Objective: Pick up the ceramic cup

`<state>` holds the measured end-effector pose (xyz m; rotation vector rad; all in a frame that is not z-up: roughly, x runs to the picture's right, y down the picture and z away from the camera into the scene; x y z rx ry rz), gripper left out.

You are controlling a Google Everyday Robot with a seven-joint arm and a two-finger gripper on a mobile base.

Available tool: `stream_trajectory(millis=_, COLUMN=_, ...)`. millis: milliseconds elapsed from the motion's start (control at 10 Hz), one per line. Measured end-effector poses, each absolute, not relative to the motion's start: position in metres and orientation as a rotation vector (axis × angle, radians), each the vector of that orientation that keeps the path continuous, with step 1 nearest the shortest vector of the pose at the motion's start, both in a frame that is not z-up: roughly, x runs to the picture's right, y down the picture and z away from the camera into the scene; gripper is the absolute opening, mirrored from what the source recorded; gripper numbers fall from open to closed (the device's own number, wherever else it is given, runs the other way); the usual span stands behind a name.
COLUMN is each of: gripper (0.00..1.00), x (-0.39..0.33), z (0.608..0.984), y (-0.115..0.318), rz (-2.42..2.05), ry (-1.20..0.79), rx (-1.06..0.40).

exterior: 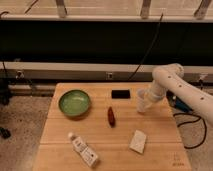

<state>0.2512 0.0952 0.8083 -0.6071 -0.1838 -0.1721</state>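
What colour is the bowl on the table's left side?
Green, clear in the camera view: the bowl. The gripper is at the ceramic cup, across the table.

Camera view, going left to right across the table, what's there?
Green bowl → white bottle → red object → black object → white packet → ceramic cup, with the end effector at it.

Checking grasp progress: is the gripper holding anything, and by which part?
Cannot be told. The gripper is at the ceramic cup near the table's right edge, but its contact is unclear.

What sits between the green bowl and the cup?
In the camera view, a red object and black item lie between bowl and cup; gripper at the cup.
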Motion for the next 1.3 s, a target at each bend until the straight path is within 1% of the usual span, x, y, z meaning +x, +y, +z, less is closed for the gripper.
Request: stream_trajectory(millis=1300, gripper=0.0, x=0.253, z=0.798, y=0.082, rz=-0.184, ry=-0.188, rx=-0.599)
